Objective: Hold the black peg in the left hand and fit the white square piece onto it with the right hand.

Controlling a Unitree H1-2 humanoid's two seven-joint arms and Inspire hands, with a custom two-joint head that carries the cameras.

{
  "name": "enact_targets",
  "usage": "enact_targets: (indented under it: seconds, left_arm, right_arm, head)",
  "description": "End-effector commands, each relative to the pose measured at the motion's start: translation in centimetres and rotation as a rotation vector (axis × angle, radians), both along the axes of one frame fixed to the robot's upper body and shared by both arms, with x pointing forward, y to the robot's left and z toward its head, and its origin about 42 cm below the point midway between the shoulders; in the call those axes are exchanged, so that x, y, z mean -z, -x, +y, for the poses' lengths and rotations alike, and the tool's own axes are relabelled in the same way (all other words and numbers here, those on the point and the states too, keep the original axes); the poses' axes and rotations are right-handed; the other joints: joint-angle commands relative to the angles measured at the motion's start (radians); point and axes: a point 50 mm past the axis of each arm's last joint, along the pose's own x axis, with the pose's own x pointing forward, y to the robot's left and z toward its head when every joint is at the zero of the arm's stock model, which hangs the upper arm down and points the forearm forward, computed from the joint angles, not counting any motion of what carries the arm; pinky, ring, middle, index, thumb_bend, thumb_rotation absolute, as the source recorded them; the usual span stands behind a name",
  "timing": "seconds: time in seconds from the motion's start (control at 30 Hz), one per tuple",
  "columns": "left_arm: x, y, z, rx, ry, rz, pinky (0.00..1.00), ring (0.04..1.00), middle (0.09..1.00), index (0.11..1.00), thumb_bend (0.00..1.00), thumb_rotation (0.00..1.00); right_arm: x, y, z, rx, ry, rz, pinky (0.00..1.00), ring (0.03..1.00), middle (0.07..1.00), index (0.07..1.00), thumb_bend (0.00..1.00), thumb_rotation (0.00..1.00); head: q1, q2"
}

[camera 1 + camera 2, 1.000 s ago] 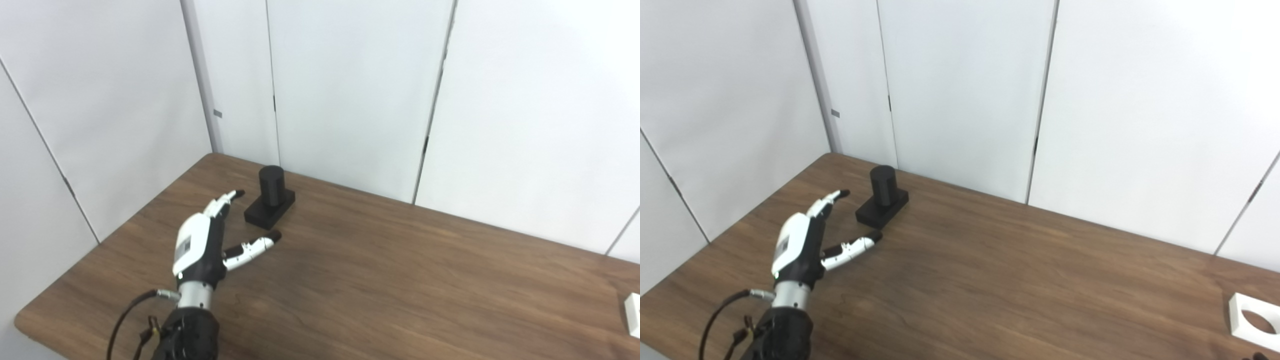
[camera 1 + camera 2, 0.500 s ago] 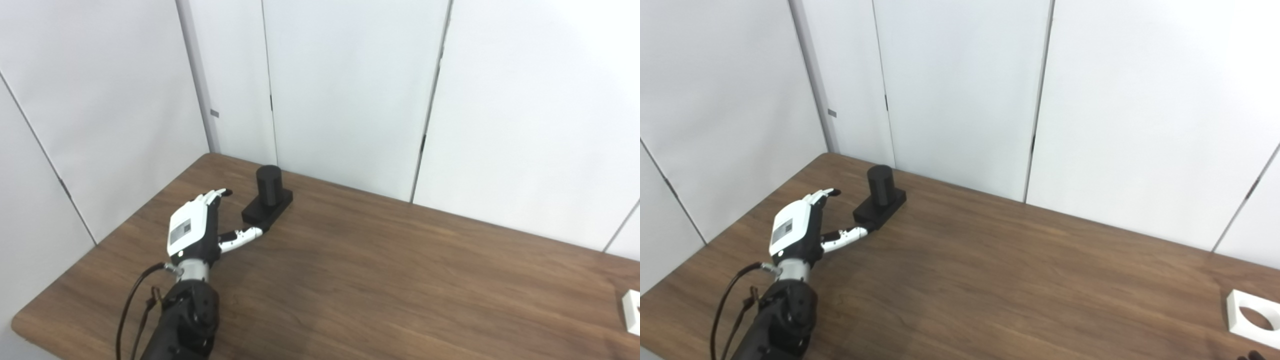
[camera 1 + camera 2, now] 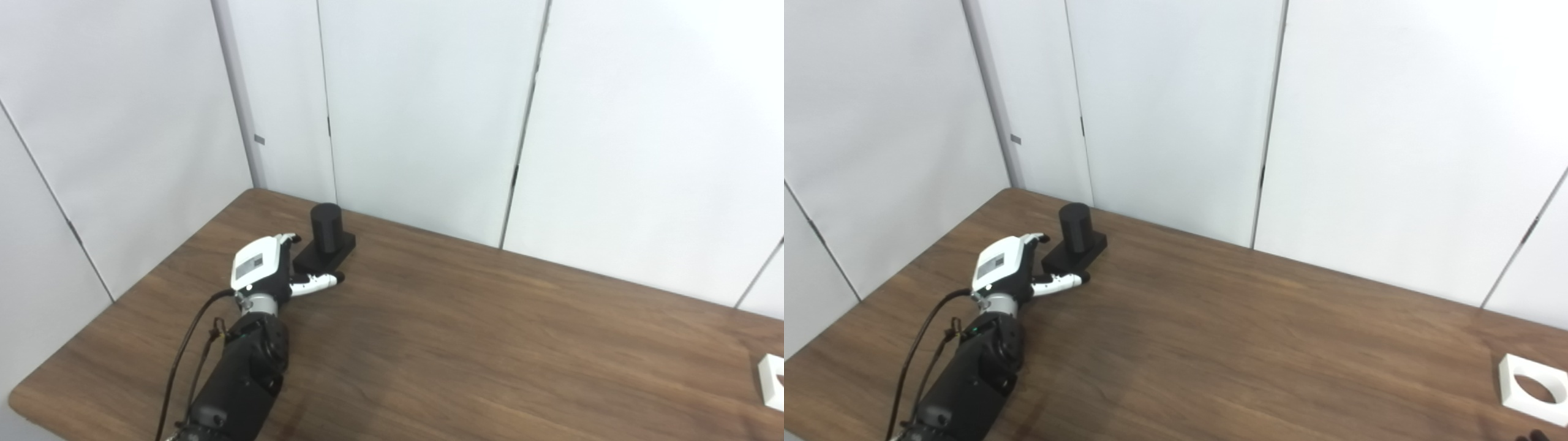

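1. While the left hand sits at the near end of the black peg in the left-middle of the frame, the step in hand looks like the first grasp.
2. Its fingers are spread, thumb reaching along the base's near side; contact cannot be told, and it holds nothing.
3. Next it should close around the base and lift it upright.
4. At the lower right edge lies the white square piece on the table; only dark fingertips of the right hand peek in there, state unclear.

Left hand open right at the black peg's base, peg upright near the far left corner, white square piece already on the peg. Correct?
Not quite. The white square piece lies on the table at the far right, per the right eye view. The black peg stands bare, left hand open at its base.
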Motion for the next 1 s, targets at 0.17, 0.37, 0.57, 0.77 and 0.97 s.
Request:
enact_targets:
  seconds: [0.17,0.37,0.57,0.77,0.97]
  left_arm:
    - [-1.8,-2.9,0.3,-0.021,-0.055,-0.056,0.96,0.936,0.910,0.837,0.96,0.61]
    - [-1.3,-4.2,0.7,-0.051,-0.084,-0.044,0.94,0.923,0.892,0.818,0.97,0.62]
    - [-1.0,-5.0,1.1,-0.083,-0.107,-0.050,0.93,0.918,0.887,0.818,1.00,0.65]
    - [-0.9,-5.0,1.4,-0.110,-0.093,-0.071,0.97,0.929,0.903,0.837,0.99,0.63]
    - [-0.6,-4.9,1.7,-0.120,-0.108,-0.066,0.96,0.923,0.900,0.830,0.98,0.64]
  right_arm:
    - [0.2,0.4,0.6,0.002,-0.075,-0.027,0.90,0.945,0.944,0.949,0.73,0.96]
    - [0.4,0.5,0.5,-0.004,-0.079,-0.030,0.92,0.952,0.949,0.949,0.72,0.96]
    - [0.4,0.5,0.5,-0.007,-0.081,-0.028,0.95,0.957,0.952,0.955,0.72,0.96]
    - [0.3,0.6,0.5,-0.013,-0.067,-0.028,0.99,0.961,0.959,0.966,0.70,0.98]
    - [0.1,0.6,0.4,-0.018,-0.081,-0.033,0.98,0.974,0.965,0.973,0.67,0.97]
  head:
    - [-0.004,0.004]
    - [-0.007,0.004]
    - [-0.006,0.007]
    - [-0.001,0.021]
    - [0.000,0.026]
